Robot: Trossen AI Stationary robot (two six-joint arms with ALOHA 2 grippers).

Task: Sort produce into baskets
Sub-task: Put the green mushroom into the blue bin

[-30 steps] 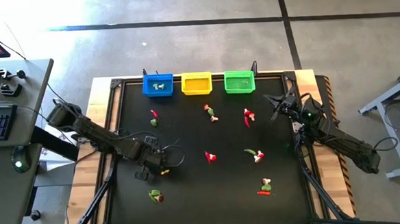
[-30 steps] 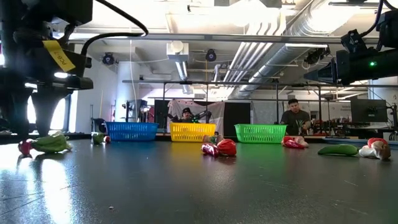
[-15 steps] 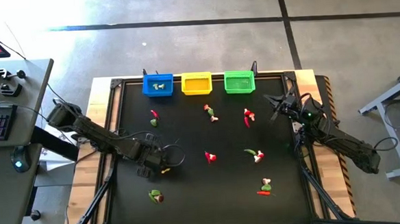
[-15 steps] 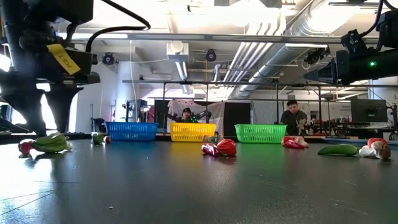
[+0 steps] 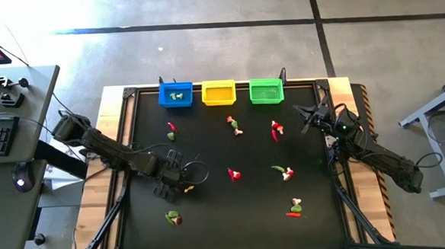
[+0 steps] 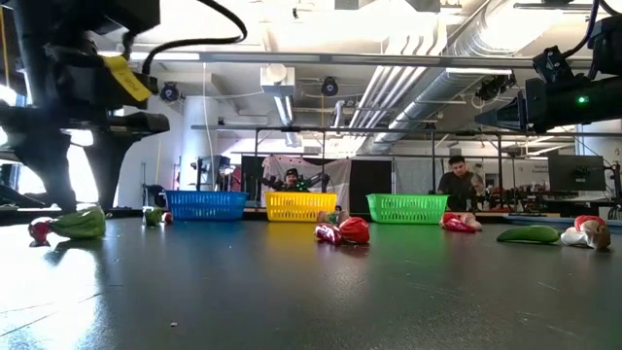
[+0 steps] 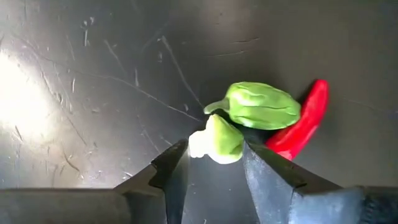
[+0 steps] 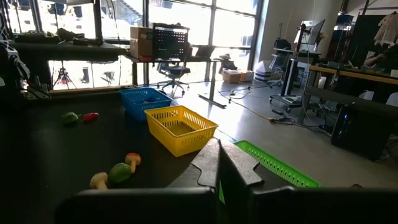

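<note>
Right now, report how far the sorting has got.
Done: only the blue basket holds pieces; the yellow basket and green basket look empty. In hand: the left gripper holds a whitish-green piece. Right gripper waits shut. Left: clusters scattered across the table.

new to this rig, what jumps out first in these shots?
Three baskets in a row at the table's far edge: blue basket, yellow basket, green basket. Toy produce is scattered over the black table. The left gripper holds a small green-and-white piece.
</note>
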